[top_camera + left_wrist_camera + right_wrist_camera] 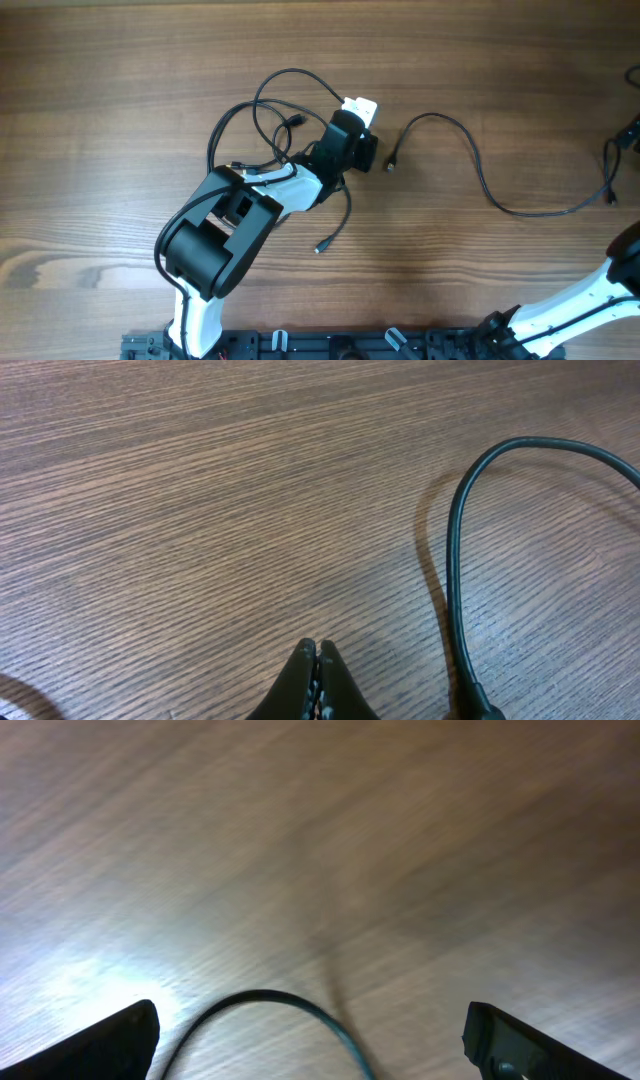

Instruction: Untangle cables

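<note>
Left gripper (318, 665) is hovering low near the middle of the table (100, 80), fingers pressing together with nothing visible between them. Tangled cables (262, 115) are lying in loose loops around the table's centre, partly running under the left arm (230, 225). In the wrist view, one loop (455, 560) is curving past the closed tips on their right. A single strand (480, 175) is trailing from the centre toward the right edge. Right gripper (312, 1045) is hanging with fingers wide apart, a cable arc (265, 1000) lying between them on the wood.
</note>
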Robot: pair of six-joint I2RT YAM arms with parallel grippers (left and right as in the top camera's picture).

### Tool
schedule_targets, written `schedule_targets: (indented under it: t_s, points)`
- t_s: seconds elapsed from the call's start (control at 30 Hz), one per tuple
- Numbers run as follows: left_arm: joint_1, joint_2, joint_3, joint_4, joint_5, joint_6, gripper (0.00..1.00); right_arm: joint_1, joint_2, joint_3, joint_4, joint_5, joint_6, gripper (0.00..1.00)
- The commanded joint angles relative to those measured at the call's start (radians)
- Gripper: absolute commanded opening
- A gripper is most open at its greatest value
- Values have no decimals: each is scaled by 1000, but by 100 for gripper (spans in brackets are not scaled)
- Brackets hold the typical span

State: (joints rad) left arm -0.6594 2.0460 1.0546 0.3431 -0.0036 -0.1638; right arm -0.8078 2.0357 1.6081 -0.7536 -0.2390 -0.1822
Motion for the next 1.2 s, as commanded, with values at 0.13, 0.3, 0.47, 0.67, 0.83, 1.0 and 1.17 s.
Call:
schedule_targets:
  t_s: [0.13,0.3,0.47,0.67,0.83,1.0,1.17]
  points:
    - [-5,18,-3,-33,-16,-10,4,6,-30,23,14,-117,-1,100]
    - [-13,18,-3,-45,-12,-10,4,6,-117,24,21,-250,51,100]
    - [-31,18,-3,-36,-13,-9,4,20,-272,24,-71,-316,81,100]
    - [-31,15,-3,-58,42,-9,4,38,-373,24,-246,-344,208,100]
    - [-31,15,-3,-89,105,-10,4,46,-371,14,-359,-309,272,100]
    - [-31,15,-3,-183,104,-55,4,82,-370,-90,-465,-276,295,100]
    - [-31,15,-3,-234,103,-79,4,115,-370,-270,-410,-165,374,100]
